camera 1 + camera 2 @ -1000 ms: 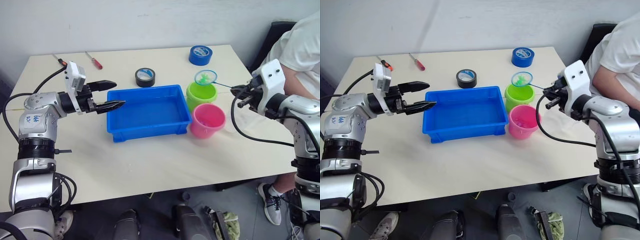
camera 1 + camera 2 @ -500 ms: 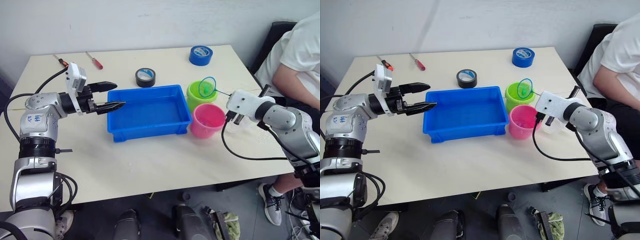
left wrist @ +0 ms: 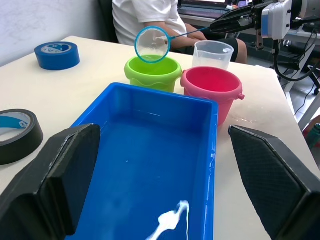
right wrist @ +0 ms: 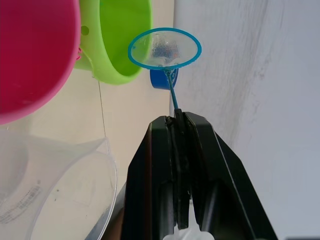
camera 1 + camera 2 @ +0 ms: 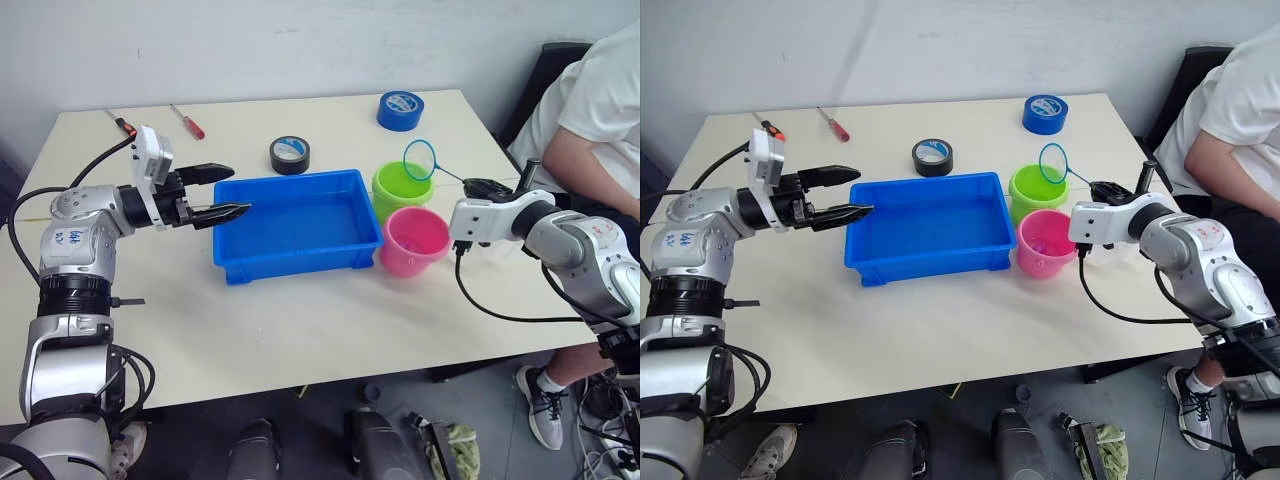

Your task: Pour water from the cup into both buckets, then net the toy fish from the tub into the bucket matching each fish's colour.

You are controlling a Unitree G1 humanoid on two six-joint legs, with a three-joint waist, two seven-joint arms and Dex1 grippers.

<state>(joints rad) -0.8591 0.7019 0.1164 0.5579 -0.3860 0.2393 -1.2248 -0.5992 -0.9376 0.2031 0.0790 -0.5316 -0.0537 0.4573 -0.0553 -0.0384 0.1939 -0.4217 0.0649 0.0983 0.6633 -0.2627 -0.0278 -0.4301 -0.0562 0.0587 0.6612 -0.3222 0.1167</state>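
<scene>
Item: blue tub (image 5: 297, 222), mid-tabletop, water inside; no toy fish can be made out in it.

Item: lime green bucket (image 5: 402, 188) and pink bucket (image 5: 415, 240), touching or nearly so, just off the tub's end nearer the right edge of the tabletop. Contents cannot be read.

Item: clear measuring cup (image 3: 213, 53), upright behind the pink bucket near the right edge; largely hidden by the right arm in the head views.

Item: small fish net (image 5: 1053, 158), blue hoop on a thin handle, hoop held above the far rim of the green bucket. Hoop looks empty.

Item: right gripper (image 4: 178, 145), fingers pinched tight on the net's handle.

Item: left gripper (image 5: 218, 192), fingers spread wide over the tub's left end, holding nothing.

Item: black tape roll (image 5: 290, 154) and blue tape roll (image 5: 401, 110) toward the far edge; two screwdrivers (image 5: 187, 121) at the far left corner. A seated person (image 5: 595, 110) beyond the right edge, partly cut off.

Step judged: netting, at a drop over the green bucket. Next move calls for swinging the net back to the tub, if any fish remain.
</scene>
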